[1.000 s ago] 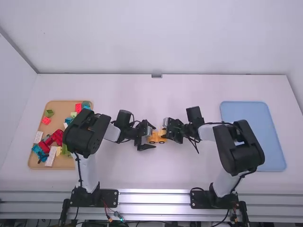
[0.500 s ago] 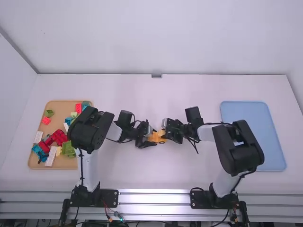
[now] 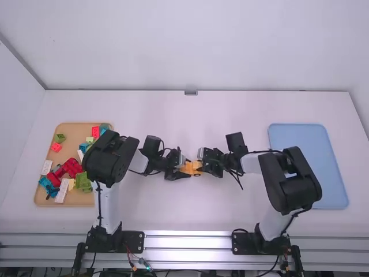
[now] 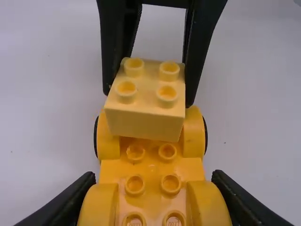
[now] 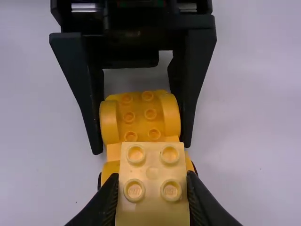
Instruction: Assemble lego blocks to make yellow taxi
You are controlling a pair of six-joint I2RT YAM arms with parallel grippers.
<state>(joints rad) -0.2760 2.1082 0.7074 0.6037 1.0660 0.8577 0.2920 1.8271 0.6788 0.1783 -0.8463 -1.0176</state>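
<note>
Pinching from both sides, the left gripper (image 3: 183,167) has its fingers drawn in on the yellow Duplo-style car base (image 4: 153,172), one against each side at the rounded wheel arches of the near end. Across from it, the right gripper (image 3: 201,161) is closed on a pale yellow two-by-two block (image 4: 145,97), its fingers pressed to opposite sides and all four studs facing up.

And look where that block sits! It's over the far end of the base, above and between the other pair of arches, next to two open studs. Its front edge looks a touch tilted against the base in the left wrist view; whether its underside meets the studs, I cannot tell. From the right wrist view, the block lies right between that arm's own fingertips, while the base runs out beyond it, straddled by the left gripper's black fingers.

Both grippers meet nose to nose near the middle of the white table (image 3: 190,213), the base between them. Over on the left, a tan tray (image 3: 75,133) carries red, green, blue and white pieces, including a green block (image 3: 83,183); over on the right lies a blue tray (image 3: 331,173).
</note>
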